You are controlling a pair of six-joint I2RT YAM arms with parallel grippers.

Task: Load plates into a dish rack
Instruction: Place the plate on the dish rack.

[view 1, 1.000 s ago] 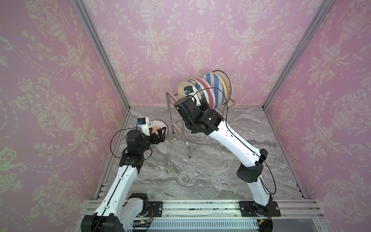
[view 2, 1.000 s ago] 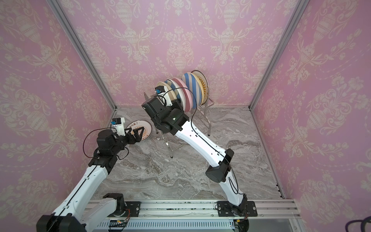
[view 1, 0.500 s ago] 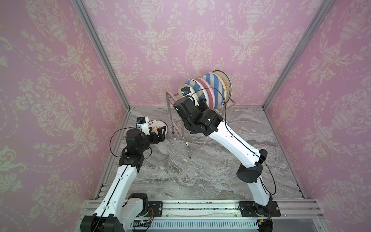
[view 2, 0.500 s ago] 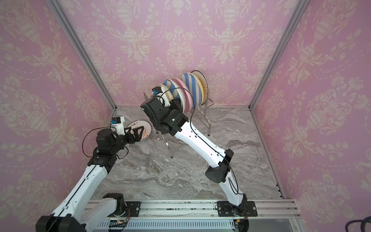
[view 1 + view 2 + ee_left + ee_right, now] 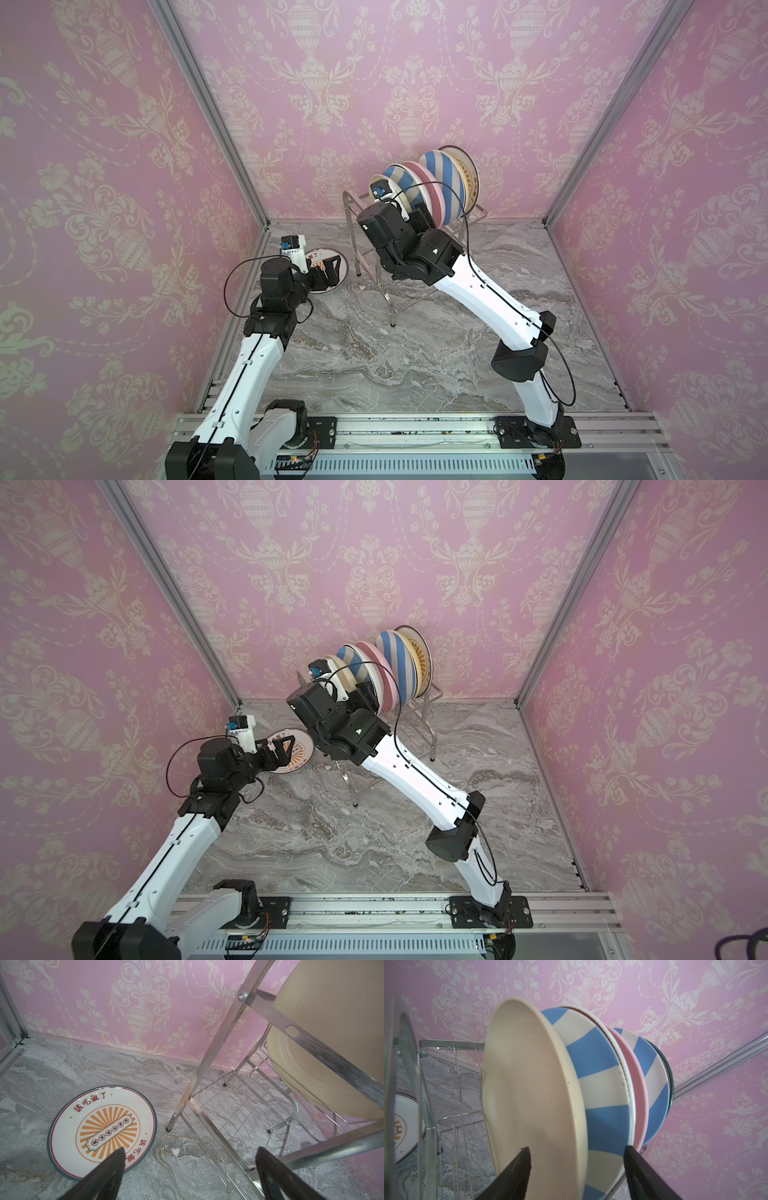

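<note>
The dish rack (image 5: pixel 215 1047) stands at the far middle of the marble counter (image 5: pixel 415 353), close to the back wall. Its upper shelf carries a row of plates on edge. A cream plate (image 5: pixel 529 1084) sits at the left end, and next to it is a blue-and-white striped plate (image 5: pixel 596 1068). After that come a pink plate (image 5: pixel 636 1076), a second striped plate (image 5: pixel 654 1084) and, at the right end, a teal-rimmed plate with an orange sunburst (image 5: pixel 467 178). A thin white rim shows between the first striped plate and the pink one, and whether it is a plate of its own I cannot tell. The wavy-wire lower shelf, seen in the left wrist view, shows no plates. Another sunburst plate (image 5: pixel 104 1126) lies flat on the counter at the far left, just beside the rack's far left leg and apart from it. The right claw (image 5: pixel 577 1146) is up at the left end of the row. Its fingers are spread wide, one in front of the cream plate's face and the other past the first striped plate's rim, and neither plate is pinched. The left claw (image 5: pixel 191 1148) hangs well above the counter, by the flat plate. It is spread wide too, and has hold of nothing.
</note>
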